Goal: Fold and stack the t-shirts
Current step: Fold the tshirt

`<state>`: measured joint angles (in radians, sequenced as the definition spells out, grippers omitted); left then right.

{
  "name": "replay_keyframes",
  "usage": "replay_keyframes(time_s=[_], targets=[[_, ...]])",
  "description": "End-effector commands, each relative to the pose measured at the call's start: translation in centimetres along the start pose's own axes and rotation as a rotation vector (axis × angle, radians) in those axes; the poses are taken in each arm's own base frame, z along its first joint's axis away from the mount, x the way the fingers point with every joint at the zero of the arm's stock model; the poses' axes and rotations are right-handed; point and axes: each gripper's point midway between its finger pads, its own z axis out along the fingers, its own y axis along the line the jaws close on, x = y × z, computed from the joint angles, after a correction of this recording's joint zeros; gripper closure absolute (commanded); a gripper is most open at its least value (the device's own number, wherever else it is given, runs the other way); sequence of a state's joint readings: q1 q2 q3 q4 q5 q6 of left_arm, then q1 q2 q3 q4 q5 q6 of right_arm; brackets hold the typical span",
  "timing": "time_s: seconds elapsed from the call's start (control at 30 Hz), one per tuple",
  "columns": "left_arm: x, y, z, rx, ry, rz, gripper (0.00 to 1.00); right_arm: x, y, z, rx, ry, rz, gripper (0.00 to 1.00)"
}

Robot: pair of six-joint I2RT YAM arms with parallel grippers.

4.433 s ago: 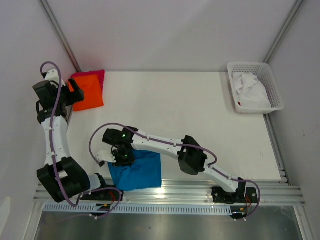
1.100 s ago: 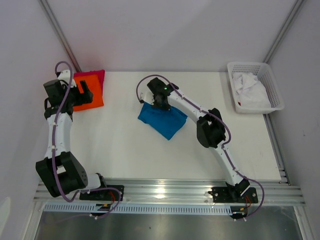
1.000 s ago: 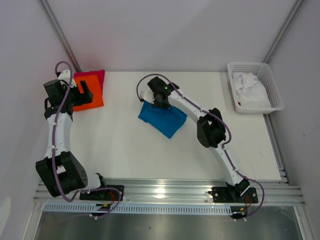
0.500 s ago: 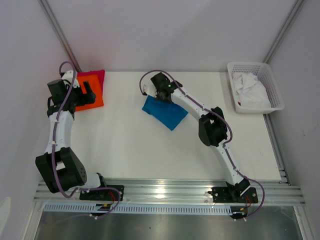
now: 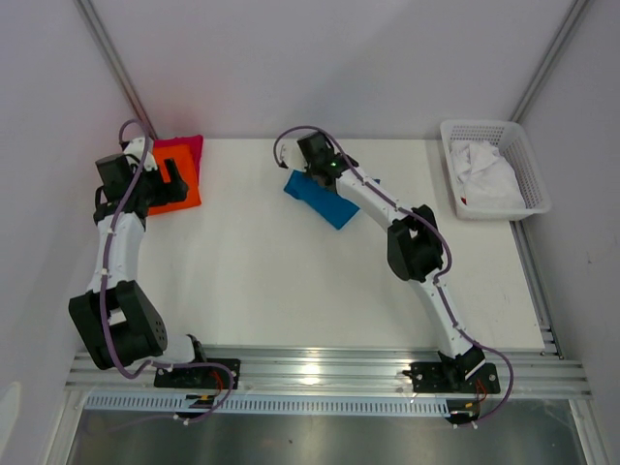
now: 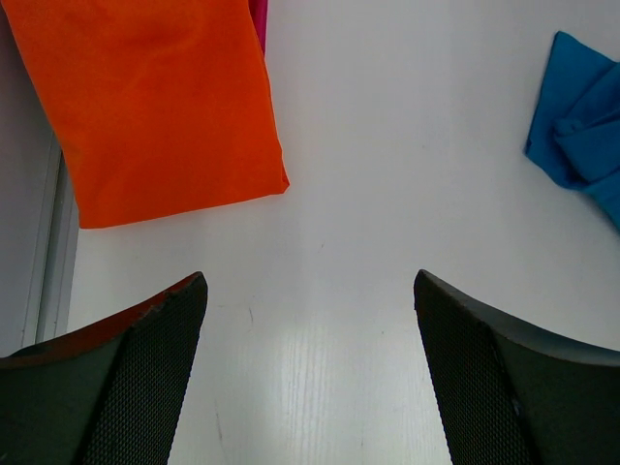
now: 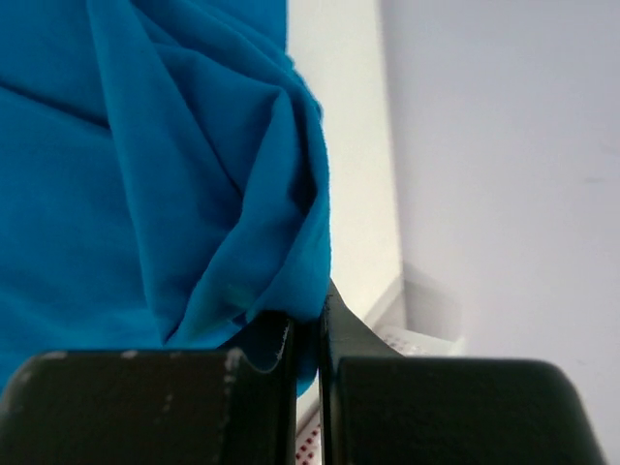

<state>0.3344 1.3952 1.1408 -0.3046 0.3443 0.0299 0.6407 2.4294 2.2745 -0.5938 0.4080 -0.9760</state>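
Note:
The folded bright blue t-shirt [image 5: 322, 199] hangs from my right gripper [image 5: 312, 174] at the far middle of the table; the jaws are shut on a fold of its edge [image 7: 291, 291]. It also shows at the right edge of the left wrist view [image 6: 581, 126]. The folded orange t-shirt [image 5: 174, 184] lies on the pinkish-red t-shirt [image 5: 186, 147] at the far left corner. In the left wrist view the orange t-shirt [image 6: 155, 107] covers all but a sliver of the pinkish-red one [image 6: 259, 19]. My left gripper [image 6: 308, 368] is open and empty, above the orange shirt.
A white lattice basket [image 5: 528, 194] with white cloth [image 5: 489, 174] in it stands at the far right corner. Grey walls close in the table's back and sides. A metal rail [image 5: 329, 373] runs along the near edge.
My right gripper has carried the blue t-shirt from the near left of the table up to the far middle and rightward. My left gripper has edged a little rightward and down above the orange shirt.

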Motion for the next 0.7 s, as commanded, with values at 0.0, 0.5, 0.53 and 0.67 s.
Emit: replay_keyframes(time_s=[0.0,0.5,0.53,0.67], targets=[[-1.3,-0.4,-0.2,0.012,-0.03,0.042,0.11,0.3,-3.6,1.5,0.182,0.007,-0.002,1.0],[-0.8,-0.8,-0.3,0.033,-0.015,0.038,0.11,11.5,-5.3,11.8,0.52,0.261,-0.083,0.01],[-0.7,-0.8,-0.2,0.036,-0.012,0.037,0.11,12.1,-5.6,11.8,0.535,0.274,-0.079,0.01],[-0.7,-1.2,-0.2,0.046,-0.008,0.037,0.11,12.7,-7.6,10.9,0.589,0.289,-0.048,0.01]])
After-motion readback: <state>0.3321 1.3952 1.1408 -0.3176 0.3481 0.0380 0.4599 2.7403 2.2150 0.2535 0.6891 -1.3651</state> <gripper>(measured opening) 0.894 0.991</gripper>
